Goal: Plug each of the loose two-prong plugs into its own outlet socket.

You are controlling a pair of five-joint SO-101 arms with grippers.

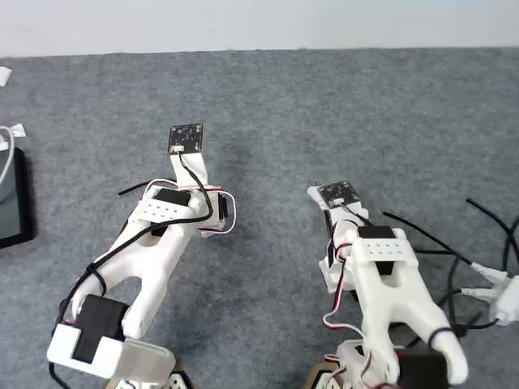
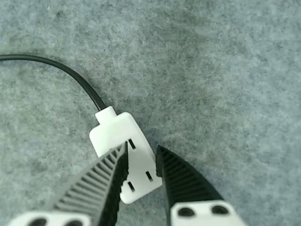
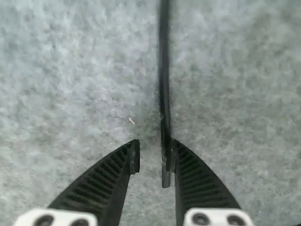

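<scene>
A white outlet socket block [image 2: 120,132] lies on the grey carpet, with slots on its upper face and a black cord [image 2: 70,75] leaving one end. My left gripper [image 2: 141,153] hangs just above the block, open by a narrow gap, fingertips over its slotted face. In the right wrist view a black cable [image 3: 163,70] runs straight across the carpet and ends in a thin dark tip [image 3: 165,176]. My right gripper [image 3: 154,153] is open, and the cable end rests against the inner side of one finger. Both arms [image 1: 162,235] [image 1: 381,267] reach forward and cover their own grippers.
Black cables [image 1: 438,243] and a white connector [image 1: 504,296] lie at the right edge of the grey carpet [image 1: 324,105]. A dark flat device [image 1: 12,203] with a white cord sits at the left edge. Open carpet stretches behind both arms.
</scene>
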